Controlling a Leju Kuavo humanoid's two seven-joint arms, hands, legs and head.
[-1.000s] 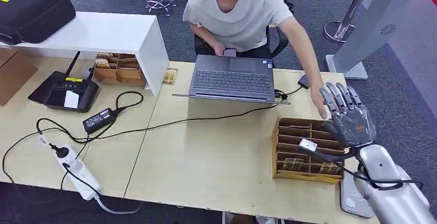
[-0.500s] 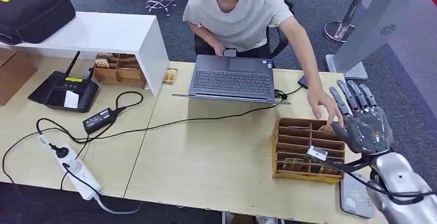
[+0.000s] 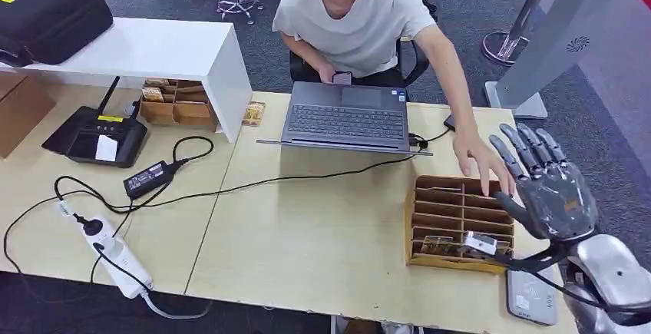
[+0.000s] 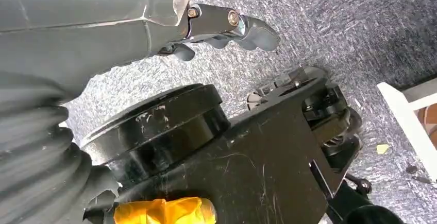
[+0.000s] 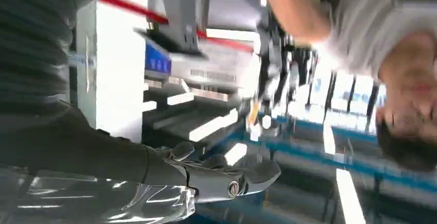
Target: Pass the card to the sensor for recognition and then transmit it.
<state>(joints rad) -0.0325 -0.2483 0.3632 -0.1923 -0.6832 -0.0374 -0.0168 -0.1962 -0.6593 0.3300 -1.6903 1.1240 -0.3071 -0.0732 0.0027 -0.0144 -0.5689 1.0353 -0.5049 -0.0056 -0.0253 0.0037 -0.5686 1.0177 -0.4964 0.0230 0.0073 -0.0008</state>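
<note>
A wooden slotted box [image 3: 411, 219] stands at the table's right end, with gold-brown cards [image 3: 436, 245] in its nearest row. Next to it, at the near right corner, lies a flat grey card sensor [image 3: 530, 307]. My right hand [image 3: 551, 192] is raised above the box's right side with its back toward me, fingers spread, holding nothing. In the right wrist view the same hand [image 5: 206, 177] shows straight fingers and no card. A small silver-white camera sits on a dark bracket fixed to that wrist. My left hand [image 4: 227, 23] hangs over grey carpet, nothing in it.
A seated person reaches a hand [image 3: 477, 161] to the box's far edge. An open laptop [image 3: 345, 119] lies mid-table with cables running left to an adapter [image 3: 150, 178] and power strip [image 3: 115, 257]. A second wooden box [image 3: 176, 104] sits under a white shelf [image 3: 153, 50].
My right hand has risen and drifted right, still by the box's right side. The person's hand has come down to the box's far edge.
</note>
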